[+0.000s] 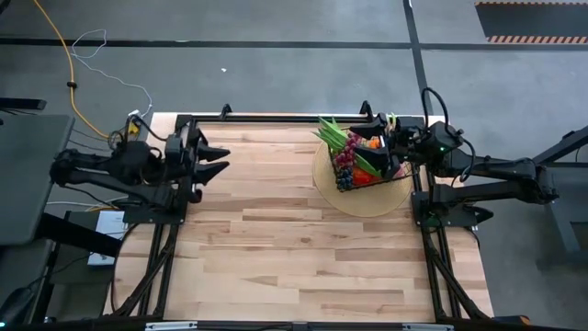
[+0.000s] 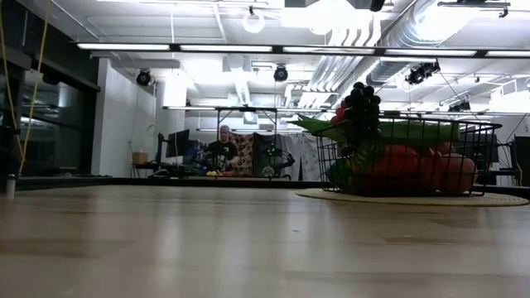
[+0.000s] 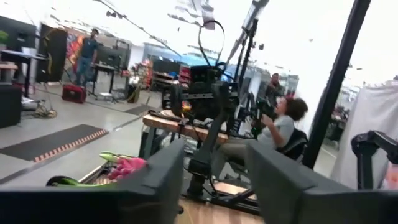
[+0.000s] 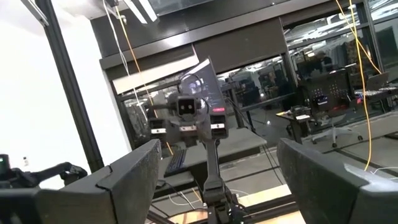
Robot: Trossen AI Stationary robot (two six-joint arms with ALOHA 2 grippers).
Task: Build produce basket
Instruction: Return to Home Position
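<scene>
Though heaped with glossy produce (image 2: 397,170), the black wire-grid basket (image 2: 484,145) sits squarely on a round tan mat (image 1: 367,207) on the pale plank desk (image 1: 303,257). Knobbly dark grapes (image 2: 362,103) crown the heap, and long pointed green leaves (image 1: 331,133) poke out over the basket's rim. The right arm (image 1: 478,170) holds its jaws high above the basket, spread wide and empty. The left arm (image 1: 119,165) is moving, well apart from the basket, jaws parted and empty.

table (image 1: 294,248): light wood planks | on it: round tan mat (image 1: 367,204), right side
</scene>
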